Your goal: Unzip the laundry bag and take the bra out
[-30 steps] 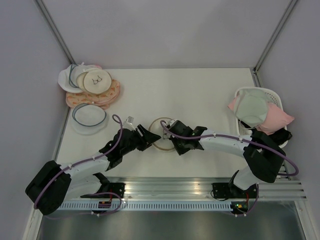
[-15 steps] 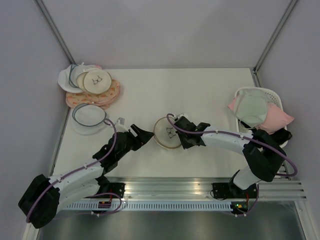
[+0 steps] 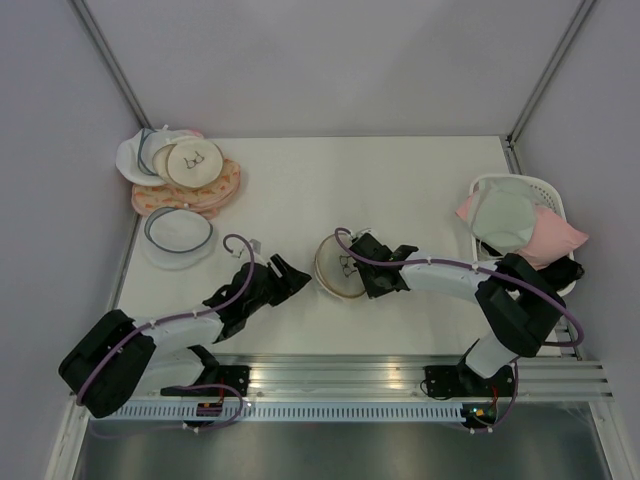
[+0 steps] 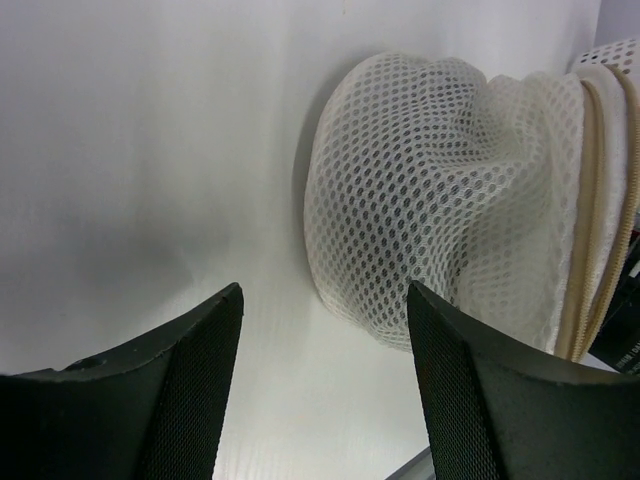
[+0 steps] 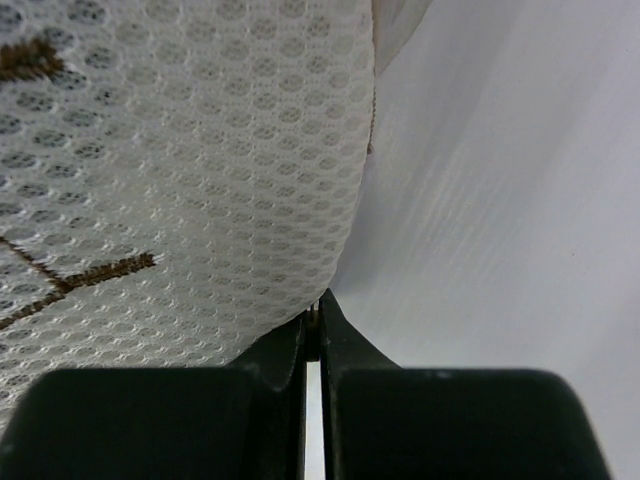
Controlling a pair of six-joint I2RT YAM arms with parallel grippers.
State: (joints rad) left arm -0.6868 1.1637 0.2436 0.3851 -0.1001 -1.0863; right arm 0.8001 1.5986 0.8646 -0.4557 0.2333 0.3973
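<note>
Even, bright, soft light throughout; the overhead view is sharp. In both wrist views, the dark pincer fingers (image 4: 150,400) blur at the bottom edge.

laundry bag (image 4: 430,200): cut off right | right gripper (image 5: 313,320): whether it pinches mesh unclear

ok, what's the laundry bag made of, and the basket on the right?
The laundry bag looks like soft cream fabric mesh, matte: honeycomb holes, dented dome. Its tan rim looks like woven zipper tape. The basket is probably rigid white plastic, judging by its slotted wall.
</note>
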